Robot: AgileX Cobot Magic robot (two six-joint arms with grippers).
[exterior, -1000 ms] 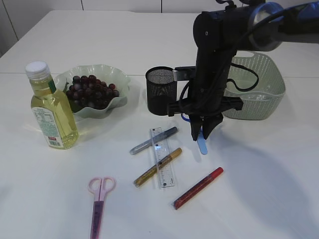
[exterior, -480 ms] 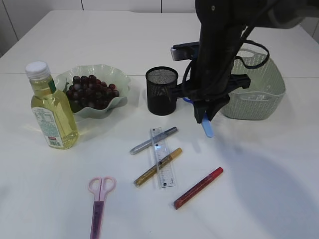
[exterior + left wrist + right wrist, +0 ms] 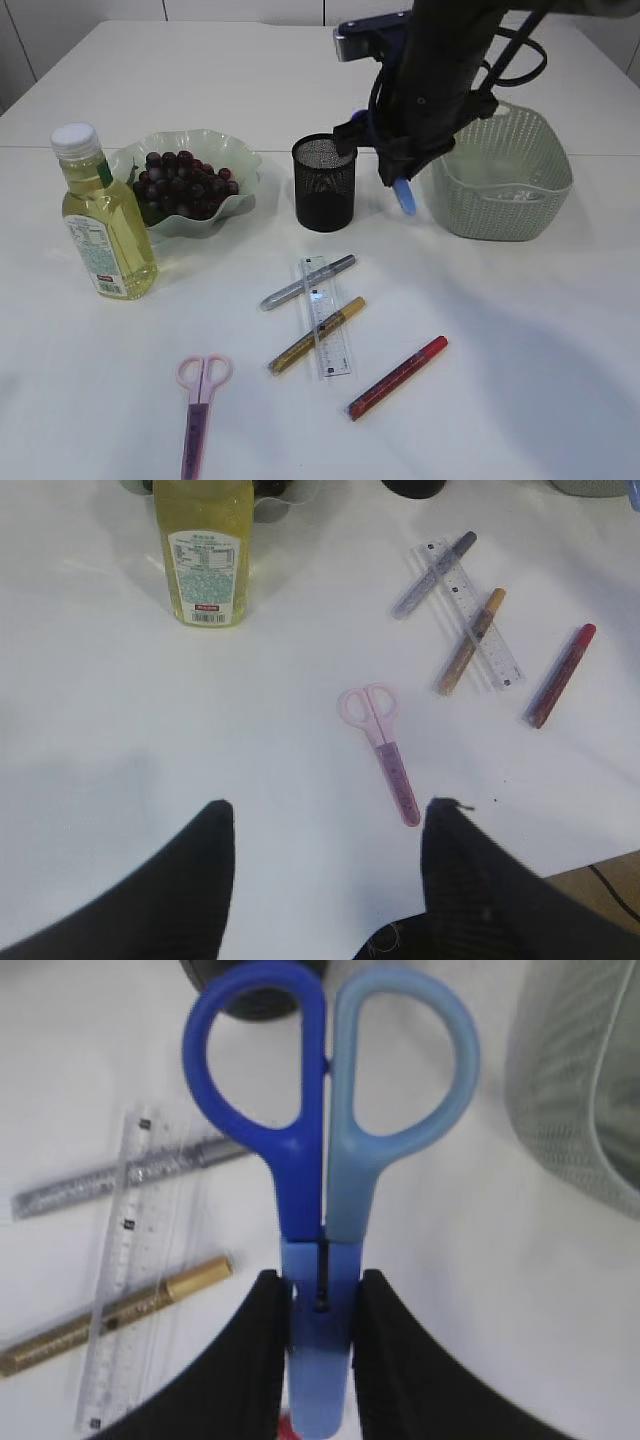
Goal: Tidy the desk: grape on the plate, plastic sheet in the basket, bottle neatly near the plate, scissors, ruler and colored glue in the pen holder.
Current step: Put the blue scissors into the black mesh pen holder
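Blue scissors [image 3: 403, 193], exterior view: I see them hanging from my right gripper [image 3: 398, 180], between the black mesh pen holder [image 3: 324, 183] and the green basket [image 3: 498, 172]. Grapes [image 3: 182, 183] on plate [image 3: 230, 205]; bottle [image 3: 101, 214] beside it. Ruler [image 3: 325, 316], silver, gold and red glue pens, pink scissors [image 3: 198, 408] on the table.

Left wrist view: left gripper [image 3: 325, 870], jaws spread, empty, above the pink scissors.

Right wrist view: jaws pinch the blue scissors' sheath, handles away from the gripper.

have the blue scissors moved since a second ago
Yes. The right gripper, shut on the blue scissors, has carried them up off the table and back, from beside the ruler to between the pen holder and the basket.
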